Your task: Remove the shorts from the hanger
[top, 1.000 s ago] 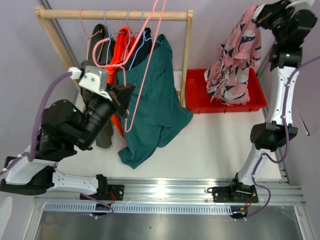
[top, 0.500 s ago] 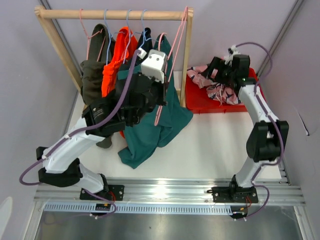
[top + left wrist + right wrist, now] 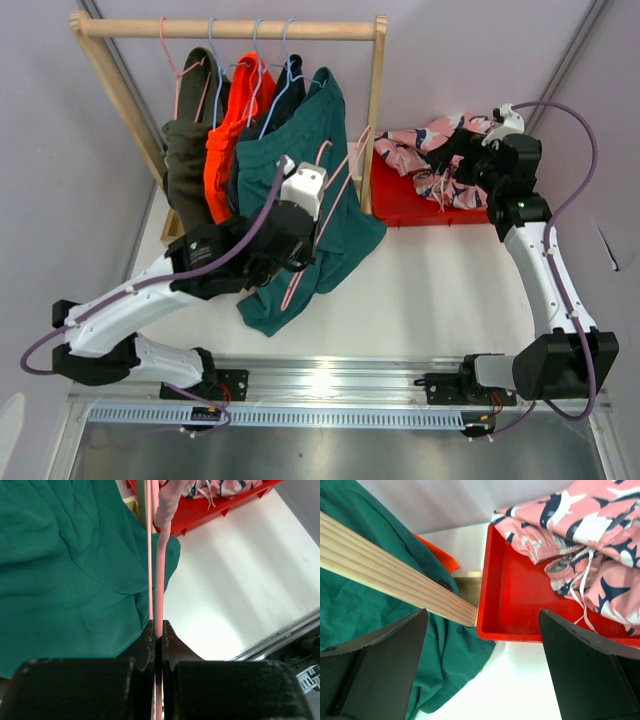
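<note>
Overhead, left arm: stretched from its base at the near left corner diagonally toward the rack (image 3: 230,28), forearm high over the table (image 3: 440,280).
Overhead, left gripper (image 3: 316,232): clamped on a bare pink hanger (image 3: 350,165) that slants across the teal shorts (image 3: 335,120), its upper end beside the rack's right post.
Overhead, right arm: elbow folded out near its base, forearm running away from the base, wrist bent left over the tray (image 3: 420,210).
Overhead, right gripper (image 3: 462,150): above the pink shorts (image 3: 425,150), which lie crumpled in the tray; finger gap hard to read from here.
Overhead, rack: olive shorts (image 3: 185,160), orange shorts (image 3: 225,140), navy shorts (image 3: 285,90) and the teal pair hang from the bar; the teal hem spreads onto the table.
Left wrist, gripper (image 3: 158,635): fingers pressed together on the hanger's pink wire (image 3: 161,580), pointing toward the tray corner (image 3: 210,515).
Left wrist, surroundings: teal fabric (image 3: 65,565) fills the left side, white table on the right.
Right wrist, gripper (image 3: 481,630): fingers (image 3: 375,670) spread wide, nothing between them.
Right wrist, below: pink shorts (image 3: 600,525) with navy-white print and loose drawstring in the tray's far part, the tray's near floor (image 3: 515,605) bare; the wooden post (image 3: 395,577) crosses the teal fabric at left.
</note>
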You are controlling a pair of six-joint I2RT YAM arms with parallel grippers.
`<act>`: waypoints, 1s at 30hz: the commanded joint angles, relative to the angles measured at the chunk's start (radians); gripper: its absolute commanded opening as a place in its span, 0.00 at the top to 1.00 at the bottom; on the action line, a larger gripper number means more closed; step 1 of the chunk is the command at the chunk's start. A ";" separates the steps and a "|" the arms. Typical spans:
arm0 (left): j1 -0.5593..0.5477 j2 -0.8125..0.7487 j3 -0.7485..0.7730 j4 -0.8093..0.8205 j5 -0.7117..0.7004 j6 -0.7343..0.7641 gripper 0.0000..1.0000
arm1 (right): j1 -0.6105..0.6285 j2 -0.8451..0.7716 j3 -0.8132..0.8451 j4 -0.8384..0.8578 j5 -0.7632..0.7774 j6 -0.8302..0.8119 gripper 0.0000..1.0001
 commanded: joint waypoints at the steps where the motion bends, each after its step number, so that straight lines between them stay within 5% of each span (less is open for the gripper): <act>1: 0.087 0.060 0.114 0.076 0.045 0.033 1.00 | 0.000 -0.001 -0.036 0.029 0.007 0.009 0.01; 10: 0.261 0.503 0.898 -0.094 0.053 0.216 1.00 | -0.010 -0.089 -0.126 0.006 0.007 0.001 0.01; 17: 0.281 0.318 0.603 -0.031 0.063 0.163 1.00 | 0.000 -0.124 -0.149 0.016 -0.019 0.021 0.01; 18: 0.275 0.275 0.441 0.009 0.085 0.159 1.00 | 0.002 -0.124 -0.148 0.018 -0.018 0.024 0.01; 23: 0.218 0.030 0.188 0.017 0.111 0.103 1.00 | 0.013 -0.135 -0.162 0.025 -0.018 0.033 0.01; 30: 0.218 -0.017 0.150 0.009 0.053 0.110 1.00 | 0.022 -0.153 -0.183 0.033 -0.012 0.047 0.01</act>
